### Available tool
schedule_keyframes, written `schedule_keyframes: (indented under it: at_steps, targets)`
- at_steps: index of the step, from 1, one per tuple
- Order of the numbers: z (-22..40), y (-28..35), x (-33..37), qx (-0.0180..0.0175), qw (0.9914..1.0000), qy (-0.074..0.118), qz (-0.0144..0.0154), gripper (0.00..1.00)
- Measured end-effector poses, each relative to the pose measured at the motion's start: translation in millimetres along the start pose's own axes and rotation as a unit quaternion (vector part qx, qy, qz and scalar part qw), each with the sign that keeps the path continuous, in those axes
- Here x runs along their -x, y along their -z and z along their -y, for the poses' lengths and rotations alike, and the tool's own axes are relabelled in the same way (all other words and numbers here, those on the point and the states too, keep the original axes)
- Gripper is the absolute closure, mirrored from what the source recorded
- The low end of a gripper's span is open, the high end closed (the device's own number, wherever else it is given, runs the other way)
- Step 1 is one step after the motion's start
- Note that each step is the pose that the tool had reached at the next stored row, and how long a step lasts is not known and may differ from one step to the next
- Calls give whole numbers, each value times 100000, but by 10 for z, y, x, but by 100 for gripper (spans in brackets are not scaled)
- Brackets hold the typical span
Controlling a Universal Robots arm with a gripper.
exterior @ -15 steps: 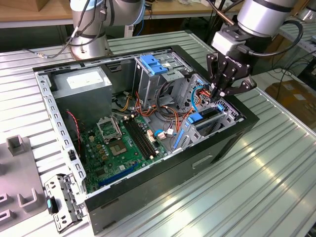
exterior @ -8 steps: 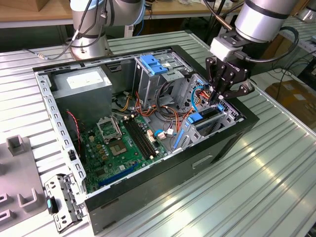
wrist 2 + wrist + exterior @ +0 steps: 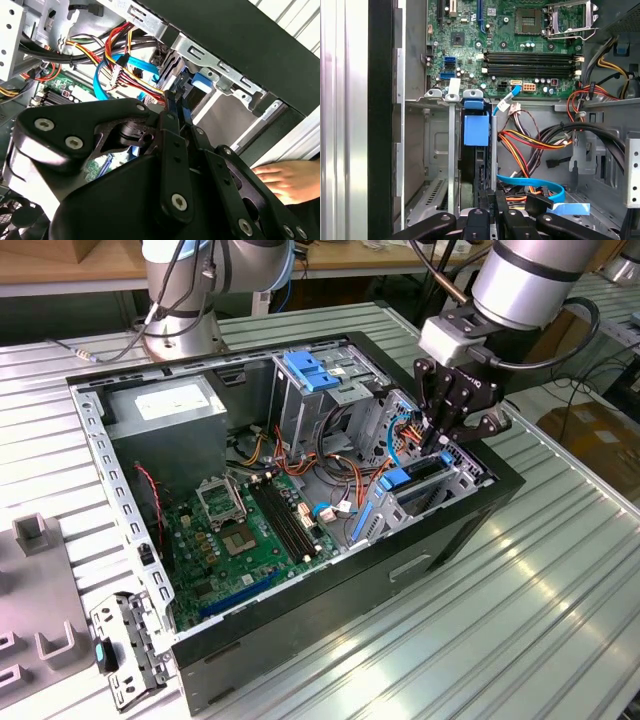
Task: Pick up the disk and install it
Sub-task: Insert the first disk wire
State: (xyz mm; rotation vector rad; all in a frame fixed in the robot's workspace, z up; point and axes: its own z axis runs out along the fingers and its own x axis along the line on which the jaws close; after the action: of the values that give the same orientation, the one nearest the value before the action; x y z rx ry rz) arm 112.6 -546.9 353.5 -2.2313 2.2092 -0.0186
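The disk (image 3: 412, 480) stands on edge in the metal drive bay (image 3: 470, 472) at the open computer case's corner, on the exterior view's right. Its blue carrier end (image 3: 476, 129) faces the motherboard in the first wrist view. My gripper (image 3: 440, 440) reaches down from above onto the disk's other end. In the second wrist view the black fingers (image 3: 172, 120) are drawn close together on a thin blue edge of the carrier (image 3: 186, 107). The same fingers (image 3: 487, 215) sit over the disk's dark upper edge in the first wrist view.
Red, yellow and blue cables (image 3: 530, 145) bunch right beside the bay. The motherboard (image 3: 240, 530), a grey box with a white sticker (image 3: 165, 405) and a blue latch on a grey cage (image 3: 310, 370) fill the case. A person's hand (image 3: 285, 182) rests outside the case wall. Another arm's base (image 3: 185, 300) stands behind.
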Motion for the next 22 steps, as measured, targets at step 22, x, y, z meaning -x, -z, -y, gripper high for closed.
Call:
schedule_keyframes:
  at_steps: [22]
  targets:
    - [-24,-43,-73,3,100000,77,28,84]
